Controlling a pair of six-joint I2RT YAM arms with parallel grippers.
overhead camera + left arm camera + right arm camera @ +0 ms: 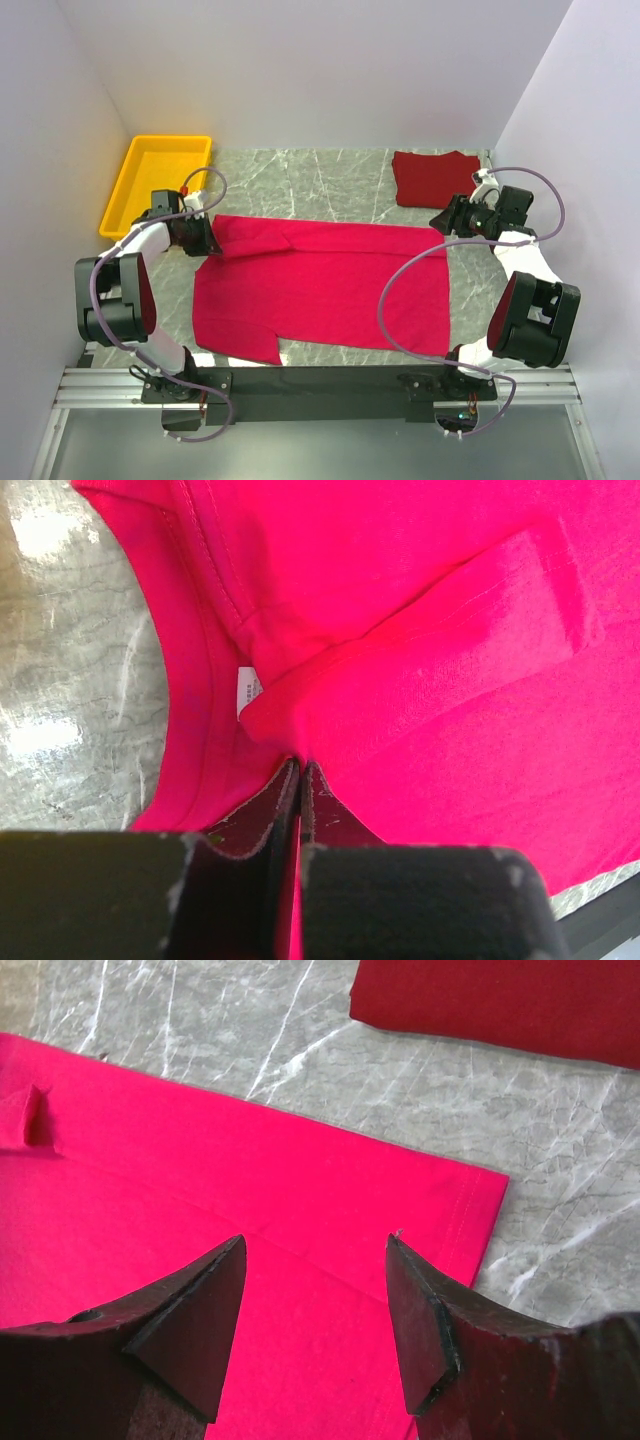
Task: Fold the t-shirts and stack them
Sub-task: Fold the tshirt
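The crimson-pink t-shirt [320, 290] lies spread across the middle of the table, its top left part folded over. My left gripper [210, 238] is at the shirt's left end by the collar. In the left wrist view the fingertips [300, 765] are pinched together on a fold of this pink cloth [420, 630], beside the small white neck label [248, 690]. The darker maroon t-shirt [435, 178] rests folded at the back right. My right gripper [445, 220] hovers open over the pink shirt's right hem [250, 1190], nothing between its fingers [315, 1245]. The maroon shirt [500, 1000] lies beyond it.
A yellow plastic tray [125, 185] stands at the back left, just behind my left arm. Grey marble tabletop [320, 180] shows between the two shirts. White walls close in the left, back and right sides.
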